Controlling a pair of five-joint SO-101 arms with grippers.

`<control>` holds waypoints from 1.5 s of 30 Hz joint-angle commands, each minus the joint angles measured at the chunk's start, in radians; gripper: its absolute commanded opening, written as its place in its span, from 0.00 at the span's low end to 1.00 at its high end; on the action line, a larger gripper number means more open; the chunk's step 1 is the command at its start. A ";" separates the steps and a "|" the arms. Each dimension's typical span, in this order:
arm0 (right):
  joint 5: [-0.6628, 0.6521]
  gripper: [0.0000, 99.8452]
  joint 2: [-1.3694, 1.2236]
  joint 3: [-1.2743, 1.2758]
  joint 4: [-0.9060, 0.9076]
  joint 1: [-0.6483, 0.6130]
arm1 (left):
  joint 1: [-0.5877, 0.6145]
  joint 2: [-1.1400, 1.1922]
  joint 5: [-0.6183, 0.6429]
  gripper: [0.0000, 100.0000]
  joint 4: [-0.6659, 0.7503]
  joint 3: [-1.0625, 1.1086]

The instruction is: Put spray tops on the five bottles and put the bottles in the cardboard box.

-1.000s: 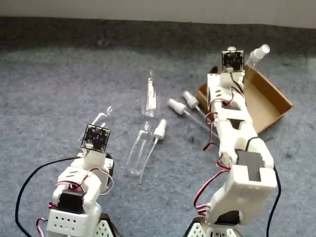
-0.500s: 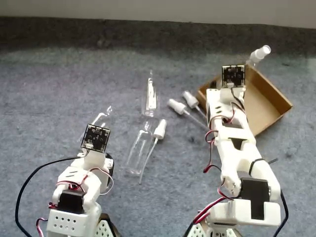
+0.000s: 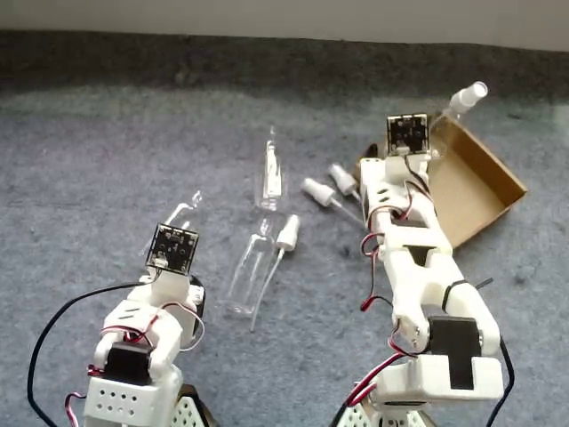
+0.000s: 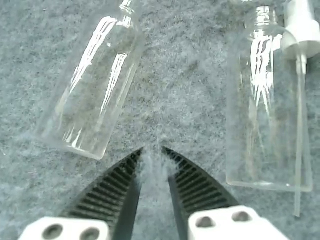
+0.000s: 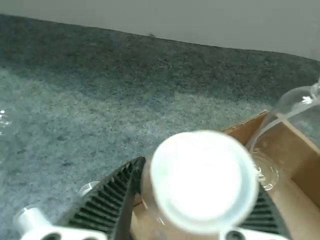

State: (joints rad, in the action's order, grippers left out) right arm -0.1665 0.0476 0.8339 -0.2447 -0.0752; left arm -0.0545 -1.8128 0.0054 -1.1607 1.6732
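My right gripper [image 5: 200,202] is shut on a clear bottle with a white spray top [image 5: 200,177], held over the left corner of the cardboard box [image 3: 480,182]. Another capped bottle [image 3: 465,97] leans out over the box's far corner. Three bare bottles lie on the carpet: one [image 3: 269,178] in the middle, one [image 3: 247,271] nearer me and one [image 3: 182,213] by the left arm. My left gripper [image 4: 152,150] rests shut just short of two of them [image 4: 92,85] [image 4: 265,100], holding nothing. One loose spray top [image 3: 286,234] lies beside a bottle, and two more [image 3: 316,189] [image 3: 342,177] lie near the box.
Grey carpet [image 3: 107,142] covers the table, with open room at the left and far side. The right arm [image 3: 413,240] stretches over the space between the spray tops and the box.
The right arm has drawn back and a little left, towards the box's left corner. The left arm and the loose bottles have not moved.
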 commanded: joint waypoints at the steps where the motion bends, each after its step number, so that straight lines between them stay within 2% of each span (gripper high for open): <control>1: 0.011 0.21 -0.002 -0.070 -0.018 -0.042 | -0.010 -0.010 -0.005 0.00 0.015 0.022; 13: 0.011 0.21 -0.196 -0.217 -0.018 0.021 | -0.010 -0.010 -0.005 0.00 0.014 0.022; 29: 0.011 0.21 -0.194 -0.208 -0.018 0.101 | -0.010 -0.010 -0.005 0.00 0.014 0.022; 35: 0.011 0.29 -0.194 -0.205 -0.012 0.093 | -0.010 -0.010 -0.005 0.00 0.014 0.022; 45: 0.012 0.29 -0.196 -0.203 -0.010 0.094 | -0.010 -0.010 -0.005 0.00 0.015 0.022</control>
State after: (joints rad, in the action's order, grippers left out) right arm -0.1634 -0.1703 0.6590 -0.2478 0.0061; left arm -0.0545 -1.8128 0.0054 -1.1607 1.6732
